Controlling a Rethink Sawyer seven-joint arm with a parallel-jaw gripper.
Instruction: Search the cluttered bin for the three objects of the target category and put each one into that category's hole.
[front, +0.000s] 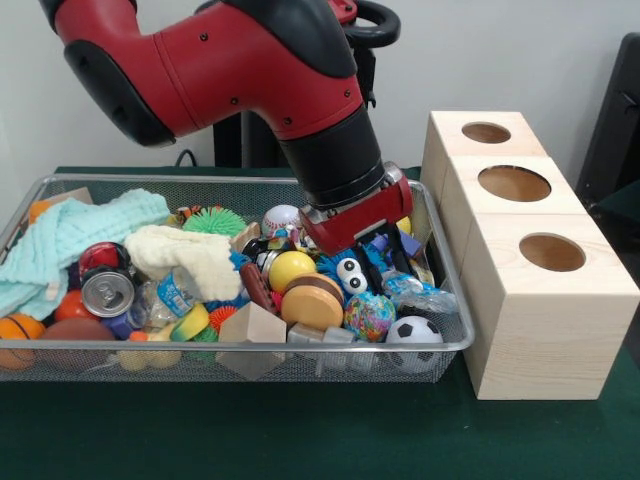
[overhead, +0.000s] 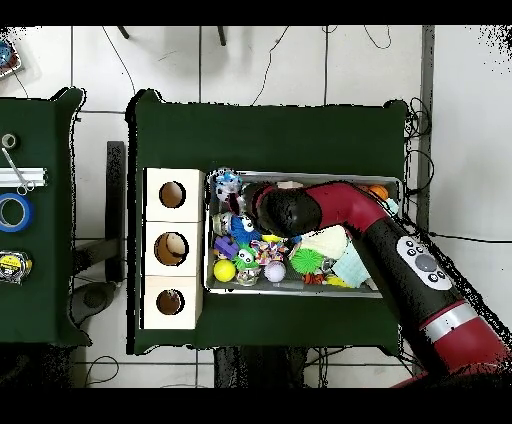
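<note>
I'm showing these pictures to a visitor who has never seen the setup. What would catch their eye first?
The big red arm reaching down into the wire bin, which is crammed with toys, balls and cloths. Its gripper is buried in the clutter at the bin's end nearest the wooden cubes. Those three pale cubes stand in a row beside the bin, each with a round hole on top; the smallest hole is on the far one.
</note>
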